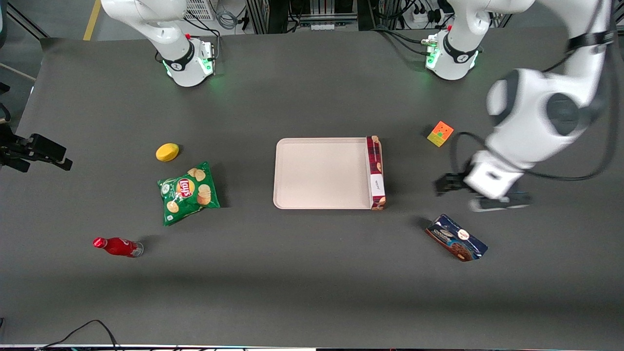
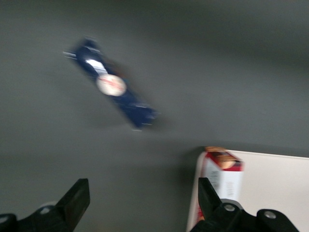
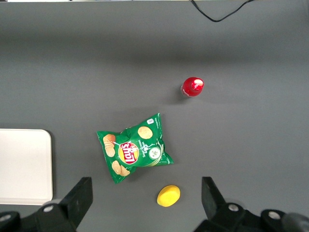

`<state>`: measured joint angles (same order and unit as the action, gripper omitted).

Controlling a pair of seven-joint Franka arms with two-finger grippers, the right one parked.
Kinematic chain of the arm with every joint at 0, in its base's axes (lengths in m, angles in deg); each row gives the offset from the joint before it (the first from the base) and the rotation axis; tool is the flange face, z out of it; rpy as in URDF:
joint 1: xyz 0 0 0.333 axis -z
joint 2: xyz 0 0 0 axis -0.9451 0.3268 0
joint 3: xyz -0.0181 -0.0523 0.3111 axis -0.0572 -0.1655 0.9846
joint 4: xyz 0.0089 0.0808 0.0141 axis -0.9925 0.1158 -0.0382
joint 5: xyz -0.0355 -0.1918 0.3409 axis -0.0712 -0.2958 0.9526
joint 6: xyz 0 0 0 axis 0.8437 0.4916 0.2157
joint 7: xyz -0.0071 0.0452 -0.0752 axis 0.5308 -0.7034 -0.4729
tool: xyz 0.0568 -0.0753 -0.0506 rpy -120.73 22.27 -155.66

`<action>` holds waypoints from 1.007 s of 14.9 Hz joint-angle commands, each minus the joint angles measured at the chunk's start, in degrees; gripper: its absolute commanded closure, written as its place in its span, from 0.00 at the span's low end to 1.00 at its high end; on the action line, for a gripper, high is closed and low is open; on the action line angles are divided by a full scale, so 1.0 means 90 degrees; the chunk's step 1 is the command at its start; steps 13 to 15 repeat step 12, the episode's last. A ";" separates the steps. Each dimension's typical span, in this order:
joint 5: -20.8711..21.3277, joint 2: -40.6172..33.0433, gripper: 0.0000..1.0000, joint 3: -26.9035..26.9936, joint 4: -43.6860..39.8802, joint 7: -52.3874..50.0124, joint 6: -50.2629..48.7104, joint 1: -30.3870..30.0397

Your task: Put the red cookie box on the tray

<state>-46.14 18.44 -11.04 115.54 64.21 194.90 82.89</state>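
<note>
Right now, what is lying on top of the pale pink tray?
Only the long red plaid cookie box lies on the pale pink rectangular tray, along its edge toward the working arm. The rim under it is covered. The open end effector hangs beside it, empty.

Tray (image 1: 319, 173): mid-table. Red cookie box (image 1: 376, 171): on the tray, along its rim at the working arm's end. Gripper (image 1: 446, 184): over bare table, fingers apart, between the puzzle cube (image 1: 440, 133) and the cookie bag (image 1: 456, 238), the bag nearer the front camera. Chips bag (image 1: 188, 192), lemon (image 1: 167, 152), soda bottle (image 1: 117, 246): toward the parked arm's end, bottle nearest the camera.
</note>
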 commanded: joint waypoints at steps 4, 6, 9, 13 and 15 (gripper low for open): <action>0.0313 -0.0897 0.00 0.0304 -0.0824 0.1180 -0.2250 -0.0860; 0.0734 -0.1210 0.00 0.0276 -0.1059 0.1170 -0.2758 -0.0860; 0.0999 -0.1640 0.00 0.0178 -0.1099 0.1189 -0.3393 -0.0860; 0.1243 -0.1924 0.00 -0.0066 -0.1080 0.1200 -0.3600 -0.0860; 0.1243 -0.1924 0.00 -0.0066 -0.1080 0.1200 -0.3600 -0.0860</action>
